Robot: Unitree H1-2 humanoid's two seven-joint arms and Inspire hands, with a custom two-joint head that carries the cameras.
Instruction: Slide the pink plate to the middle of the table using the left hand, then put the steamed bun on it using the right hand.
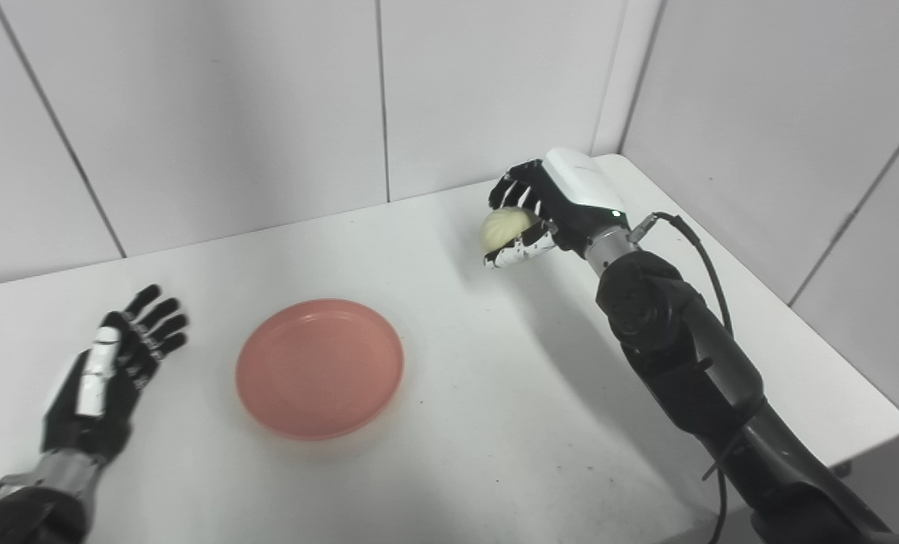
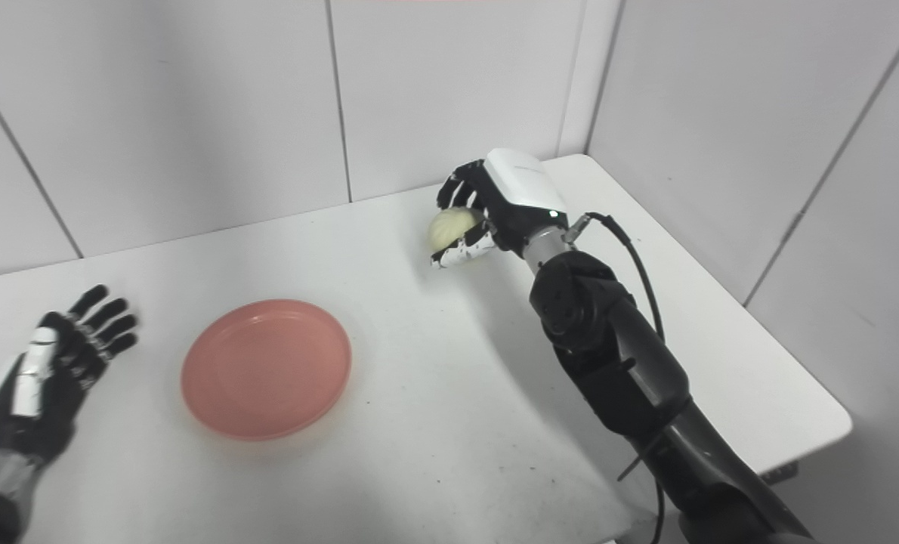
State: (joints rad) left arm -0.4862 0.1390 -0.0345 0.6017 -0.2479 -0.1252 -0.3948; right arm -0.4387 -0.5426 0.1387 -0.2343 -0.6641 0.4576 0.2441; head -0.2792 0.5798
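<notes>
Pale steamed bun (image 1: 505, 227) gripped inside right hand (image 1: 544, 208).

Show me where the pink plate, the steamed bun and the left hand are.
pink plate (image 1: 319, 368), left eye view, its flat inner middle.
steamed bun (image 1: 504, 227), left eye view, its exposed pale side.
left hand (image 2: 45, 370), right eye view, its back.

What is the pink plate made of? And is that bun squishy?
The pink plate looks like plastic: one even colour, a smooth matte face, a thin raised rim. The steamed bun looks like soft pale dough with pleats on top, though it shows no dent in the right hand, so squishiness is a guess.
</notes>
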